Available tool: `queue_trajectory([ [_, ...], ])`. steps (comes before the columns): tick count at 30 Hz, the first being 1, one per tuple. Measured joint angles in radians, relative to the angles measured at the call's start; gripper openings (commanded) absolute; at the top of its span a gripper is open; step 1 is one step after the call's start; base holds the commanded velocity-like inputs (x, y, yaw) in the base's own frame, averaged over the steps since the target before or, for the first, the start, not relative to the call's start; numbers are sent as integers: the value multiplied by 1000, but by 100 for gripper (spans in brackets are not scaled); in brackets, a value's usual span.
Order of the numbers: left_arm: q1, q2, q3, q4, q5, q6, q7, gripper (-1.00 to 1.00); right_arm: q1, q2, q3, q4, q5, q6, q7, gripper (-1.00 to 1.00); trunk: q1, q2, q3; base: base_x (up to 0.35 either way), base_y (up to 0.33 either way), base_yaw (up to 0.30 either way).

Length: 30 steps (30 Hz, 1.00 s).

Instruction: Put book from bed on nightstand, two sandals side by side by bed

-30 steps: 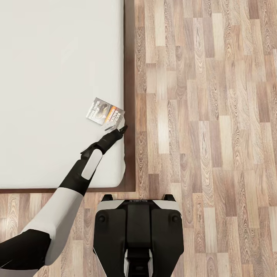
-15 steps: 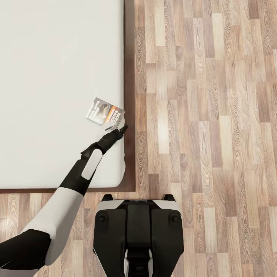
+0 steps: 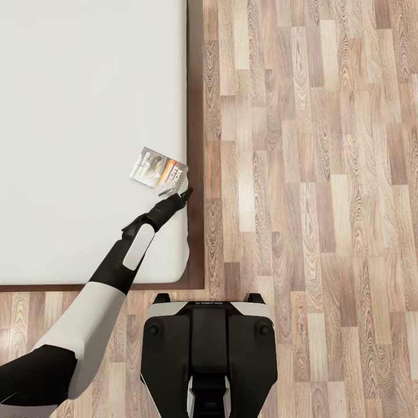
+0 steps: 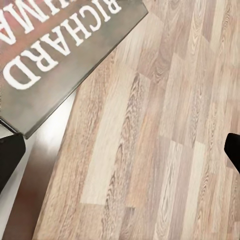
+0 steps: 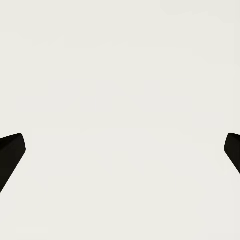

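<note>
The book (image 3: 159, 168), a thin paperback with a grey pictured cover and an orange band, lies flat on the bed's white mattress (image 3: 75, 128) close to its right edge. My left gripper (image 3: 177, 192) reaches over the mattress and sits at the book's near corner, open. In the left wrist view the book (image 4: 60, 55) shows large white letters, with the gripper (image 4: 120, 155) spread wide and the book's corner beside one fingertip (image 4: 9, 157). My right gripper (image 5: 120, 150) is open against a plain off-white surface. The sandals and the nightstand are out of view.
The bed's dark brown frame (image 3: 196, 116) runs along the mattress's right side and near end. Light wood-plank floor (image 3: 313, 174) stretches to the right. My base (image 3: 209, 348) stands just off the bed's near right corner.
My left arm has crept a touch toward the book; the book lies where it was.
</note>
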Motion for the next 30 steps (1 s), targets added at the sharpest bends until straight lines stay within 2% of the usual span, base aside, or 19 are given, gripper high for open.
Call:
queue_trajectory([
  [30,-13,-1,3,3,-2,-1,1,100,0,2,4,0,0,0,0,100,0,0,0,0,0,0],
])
